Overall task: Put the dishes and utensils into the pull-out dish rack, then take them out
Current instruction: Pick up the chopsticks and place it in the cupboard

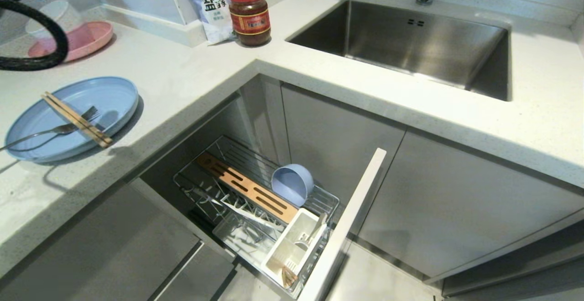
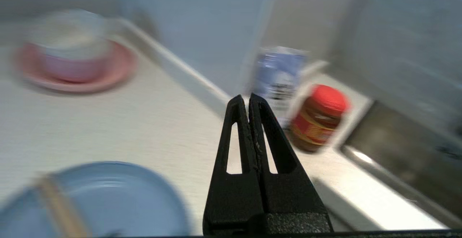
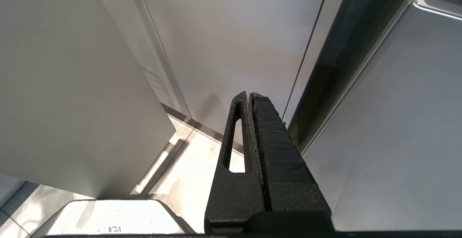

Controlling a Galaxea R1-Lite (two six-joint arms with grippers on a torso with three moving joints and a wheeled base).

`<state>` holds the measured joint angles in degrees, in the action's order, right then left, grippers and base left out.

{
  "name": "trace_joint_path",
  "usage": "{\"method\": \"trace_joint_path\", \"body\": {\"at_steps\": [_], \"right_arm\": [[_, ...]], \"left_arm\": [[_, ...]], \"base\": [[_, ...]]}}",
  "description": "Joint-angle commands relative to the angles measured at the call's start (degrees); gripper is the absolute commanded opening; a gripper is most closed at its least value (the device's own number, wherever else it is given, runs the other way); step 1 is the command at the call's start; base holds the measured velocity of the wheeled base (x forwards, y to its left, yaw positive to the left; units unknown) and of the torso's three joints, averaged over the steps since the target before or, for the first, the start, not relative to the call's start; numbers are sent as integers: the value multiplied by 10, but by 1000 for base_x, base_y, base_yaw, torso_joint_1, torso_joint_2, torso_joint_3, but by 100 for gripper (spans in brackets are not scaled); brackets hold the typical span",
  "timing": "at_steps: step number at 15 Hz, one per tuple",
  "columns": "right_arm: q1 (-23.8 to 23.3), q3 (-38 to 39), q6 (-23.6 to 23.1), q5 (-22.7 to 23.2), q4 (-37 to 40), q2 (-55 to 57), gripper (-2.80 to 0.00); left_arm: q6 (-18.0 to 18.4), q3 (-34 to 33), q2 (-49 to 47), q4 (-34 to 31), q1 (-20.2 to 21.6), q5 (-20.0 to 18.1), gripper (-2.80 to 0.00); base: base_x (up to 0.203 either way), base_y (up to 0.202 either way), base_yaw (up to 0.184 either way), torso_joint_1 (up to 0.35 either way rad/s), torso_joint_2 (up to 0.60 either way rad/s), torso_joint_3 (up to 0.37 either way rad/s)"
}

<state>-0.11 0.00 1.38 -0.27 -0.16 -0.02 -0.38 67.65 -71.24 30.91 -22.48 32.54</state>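
The light-blue plate lies on the counter at the left with the wooden chopsticks and a silver fork across it. Below, the pull-out dish rack stands open; the small light-blue bowl leans on its side by the slotted wooden strip, and a utensil stands in the white caddy. My left gripper is shut and empty above the counter, beyond the plate and pointing toward the jar. My right gripper is shut and empty, parked low by the cabinet fronts.
A red-lidded jar and a salt bag stand in the counter corner. A pink plate with stacked bowls sits at the far left. The steel sink is at the right. A black cable loops in the upper left.
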Motion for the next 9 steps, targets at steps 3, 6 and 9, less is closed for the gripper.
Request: {"method": "trace_joint_path", "body": {"at_steps": [3,6,9], "right_arm": [[-1,1,0,0,0,-2,-280],[-1,1,0,0,0,-2,-280],[-1,1,0,0,0,-2,-280]], "left_arm": [[-49,45,51,-133,174,-59,-280],[-101,121,65,-330,215,-92,-280],[-141,141,64,-365,224,-99,-280]], "base": [[0,0,0,0,0,0],[0,0,0,0,0,0],[0,0,0,0,0,0]]}}
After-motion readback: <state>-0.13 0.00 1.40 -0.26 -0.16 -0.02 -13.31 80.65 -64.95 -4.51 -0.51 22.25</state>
